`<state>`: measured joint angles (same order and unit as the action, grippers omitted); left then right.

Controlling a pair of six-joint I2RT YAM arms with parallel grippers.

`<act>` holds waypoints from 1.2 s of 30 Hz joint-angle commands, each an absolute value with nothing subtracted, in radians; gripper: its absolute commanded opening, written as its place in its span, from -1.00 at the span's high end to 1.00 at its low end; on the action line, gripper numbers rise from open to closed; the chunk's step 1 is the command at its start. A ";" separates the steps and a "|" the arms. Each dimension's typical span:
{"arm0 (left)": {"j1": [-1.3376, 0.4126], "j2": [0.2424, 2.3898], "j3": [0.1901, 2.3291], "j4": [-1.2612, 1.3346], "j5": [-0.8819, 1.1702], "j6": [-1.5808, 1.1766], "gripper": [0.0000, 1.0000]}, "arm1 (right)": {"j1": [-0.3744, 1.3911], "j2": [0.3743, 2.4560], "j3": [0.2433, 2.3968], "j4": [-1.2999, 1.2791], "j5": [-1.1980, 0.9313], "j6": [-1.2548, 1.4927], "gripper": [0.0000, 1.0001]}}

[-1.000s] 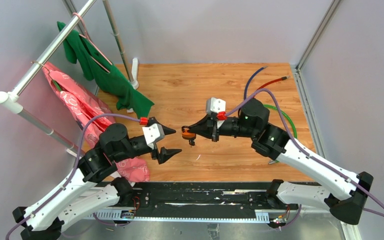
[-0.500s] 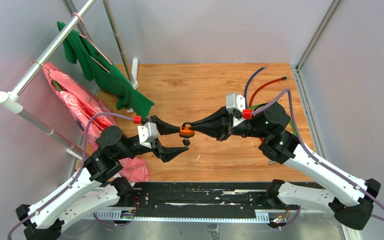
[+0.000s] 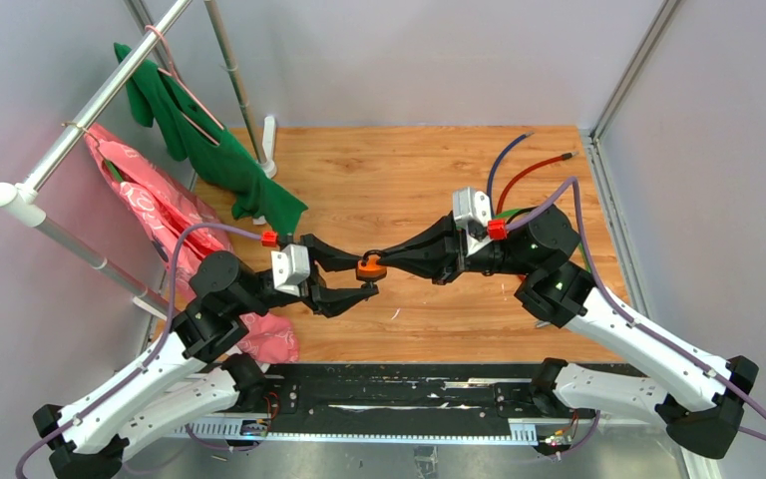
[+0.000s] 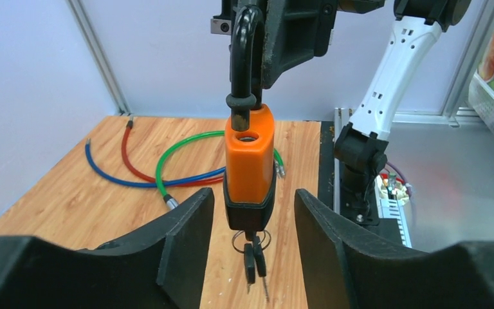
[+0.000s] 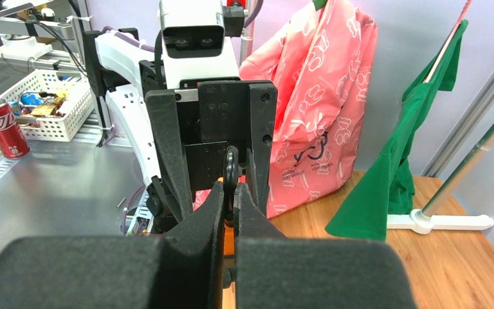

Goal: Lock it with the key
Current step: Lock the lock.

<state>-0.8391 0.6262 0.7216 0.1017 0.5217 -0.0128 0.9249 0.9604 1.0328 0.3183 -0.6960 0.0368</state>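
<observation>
An orange padlock with a black base hangs in the air over the wooden table. My right gripper is shut on its black shackle, which also shows pinched between the pads as the shackle. A round hole on top of the padlock body looks empty. The key sits in the bottom of the lock, with a second one hanging on its ring. My left gripper is open, one finger on each side of the lock's lower body, a small gap on both sides.
Green, blue and red cables lie on the wood at the far right, also seen from above as cables. A clothes rail with a green garment and a pink bag stands at the left. A black rail runs along the near edge.
My left gripper has moved in from below-left until its fingers flank the padlock, and its jaws have narrowed. The right wrist has turned and risen, still holding the shackle.
</observation>
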 commanded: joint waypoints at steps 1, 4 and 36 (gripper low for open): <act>-0.842 0.633 0.718 0.134 0.574 -0.012 -0.11 | 0.917 0.951 1.028 0.400 -0.735 0.052 1.00; -0.844 0.636 0.724 0.138 0.562 -0.012 -0.20 | 0.917 0.955 1.028 0.402 -0.748 0.051 1.00; -0.844 0.586 0.679 -0.174 0.454 0.166 1.00 | 0.917 1.087 1.376 -0.488 -0.676 -0.412 -0.40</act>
